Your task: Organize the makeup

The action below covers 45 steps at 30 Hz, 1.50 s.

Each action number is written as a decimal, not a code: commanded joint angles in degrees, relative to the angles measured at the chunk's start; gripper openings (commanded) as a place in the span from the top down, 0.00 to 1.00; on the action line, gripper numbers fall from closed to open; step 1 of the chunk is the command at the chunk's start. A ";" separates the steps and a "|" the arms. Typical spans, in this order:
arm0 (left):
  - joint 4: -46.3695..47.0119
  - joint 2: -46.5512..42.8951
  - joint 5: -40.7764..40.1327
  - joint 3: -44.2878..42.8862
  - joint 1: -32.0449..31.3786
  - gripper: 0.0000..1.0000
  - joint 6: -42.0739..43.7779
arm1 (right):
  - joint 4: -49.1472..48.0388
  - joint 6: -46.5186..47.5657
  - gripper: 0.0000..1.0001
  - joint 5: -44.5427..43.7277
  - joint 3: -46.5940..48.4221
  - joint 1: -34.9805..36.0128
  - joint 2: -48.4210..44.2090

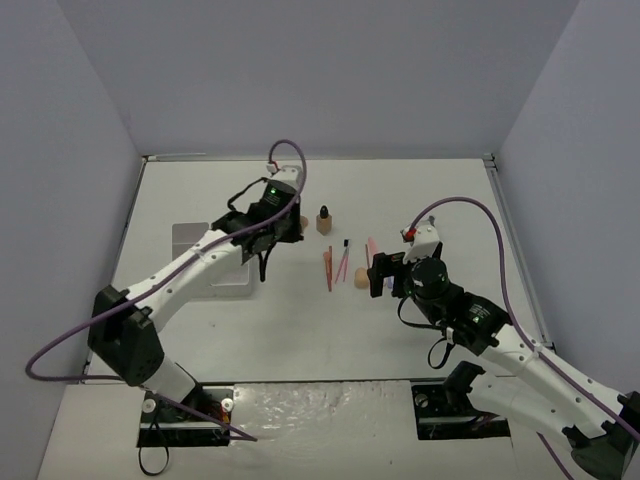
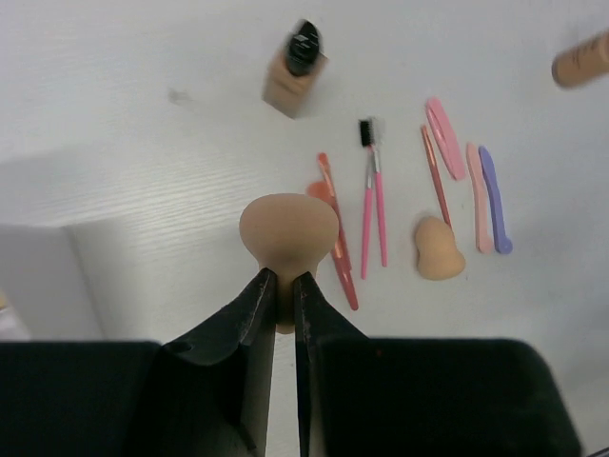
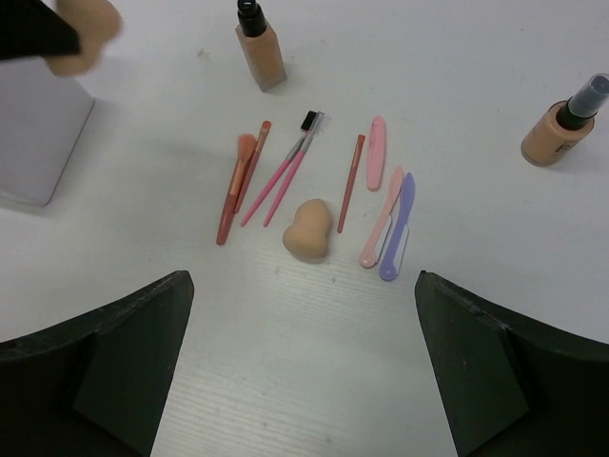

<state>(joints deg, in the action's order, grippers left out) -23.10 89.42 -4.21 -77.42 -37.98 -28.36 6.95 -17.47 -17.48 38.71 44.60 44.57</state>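
Pinching a peach sponge (image 2: pixel 288 228), the left gripper (image 2: pixel 284 281) hovers; the right gripper (image 3: pixel 300 283) gapes wide, second sponge (image 3: pixel 307 231) at twelve o'clock.

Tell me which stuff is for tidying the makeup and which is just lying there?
Makeup: peach teardrop sponge in left gripper, second peach sponge, square tan bottle, round tan bottle, pink brushes, lilac stick.
Other stuff: white organizer box, purple cables.

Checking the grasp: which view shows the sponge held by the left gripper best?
The left wrist view: the held sponge sits centred and sharp, its narrow end pinched by the left gripper. The right wrist view catches it only blurred in its top-left corner; the top external view shows just a small peach bit.
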 commanded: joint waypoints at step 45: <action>-9.12 -6.80 3.63 3.47 41.84 0.90 -23.87 | -3.08 0.78 0.00 -2.96 2.60 -0.48 3.21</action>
<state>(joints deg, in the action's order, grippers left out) -35.02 82.56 -0.25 -70.72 3.46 -50.19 7.09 -17.45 -18.07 39.77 44.56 47.83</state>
